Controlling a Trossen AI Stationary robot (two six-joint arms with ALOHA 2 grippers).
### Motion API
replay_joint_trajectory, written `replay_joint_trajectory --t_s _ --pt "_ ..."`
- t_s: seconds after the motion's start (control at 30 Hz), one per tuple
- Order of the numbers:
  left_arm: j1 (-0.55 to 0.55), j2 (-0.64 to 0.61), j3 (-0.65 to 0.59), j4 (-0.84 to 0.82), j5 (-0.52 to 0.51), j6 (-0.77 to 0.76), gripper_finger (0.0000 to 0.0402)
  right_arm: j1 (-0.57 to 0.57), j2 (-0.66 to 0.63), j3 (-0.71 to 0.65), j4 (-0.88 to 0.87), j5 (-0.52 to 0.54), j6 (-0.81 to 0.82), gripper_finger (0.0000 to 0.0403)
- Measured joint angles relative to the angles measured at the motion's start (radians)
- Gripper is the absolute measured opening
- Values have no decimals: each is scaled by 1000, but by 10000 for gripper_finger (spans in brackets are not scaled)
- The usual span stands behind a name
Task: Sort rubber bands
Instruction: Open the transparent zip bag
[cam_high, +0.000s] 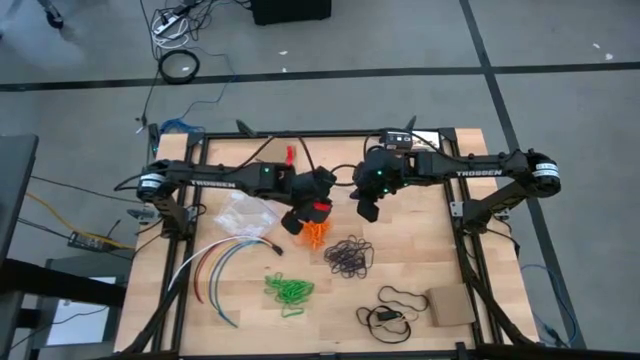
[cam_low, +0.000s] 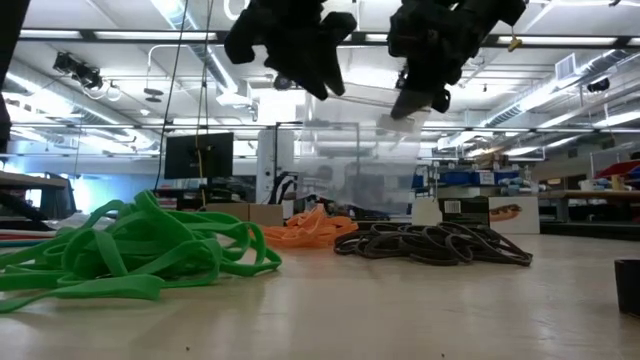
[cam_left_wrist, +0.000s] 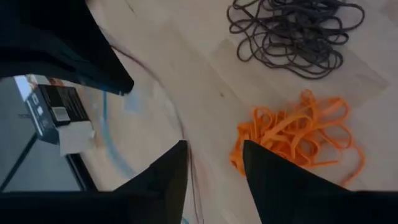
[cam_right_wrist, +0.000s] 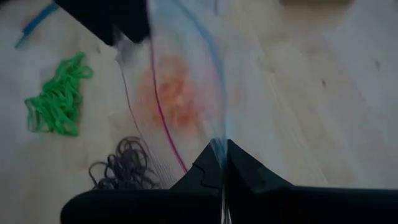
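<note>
Three heaps of rubber bands lie on the wooden table: orange (cam_high: 315, 233), dark (cam_high: 348, 256) and green (cam_high: 288, 290). A clear zip bag (cam_right_wrist: 186, 81) hangs in the air between the two grippers, above the orange heap (cam_left_wrist: 298, 134). My right gripper (cam_right_wrist: 222, 158) is shut on it. My left gripper (cam_left_wrist: 214, 168) is open. Its fingers stand on either side of the bag's rim (cam_left_wrist: 180, 134), and I cannot tell whether they touch it. In the low view the bag (cam_low: 375, 110) shows between the left gripper (cam_low: 320, 75) and the right gripper (cam_low: 415, 100). My right gripper pinches the clear bag's edge (cam_right_wrist: 219, 142) between its two shut fingers, slanting down from the table's right. The bag is lifted clear of the table and spreads away from the fingers toward the left gripper.
A second clear bag (cam_high: 245, 212) lies at the table's left, with long coloured cables (cam_high: 225, 260) in front of it. A thin black cord loop (cam_high: 400, 300) and a brown box (cam_high: 452, 305) lie near the front right corner.
</note>
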Motion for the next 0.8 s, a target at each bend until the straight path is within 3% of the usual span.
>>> replay_joint_trajectory --t_s 0.23,0.37,0.63,0.8 --pt "0 13 0 3 6 -3 128 11 0 0 92 -32 -21 0" --pt "1 38 -2 0 -40 4 106 11 0 0 109 -18 -6 0" --pt "-19 72 -2 -5 -76 40 12 11 0 0 150 70 55 0" --pt "-65 72 -2 20 -117 97 5 10 0 0 227 149 79 0"
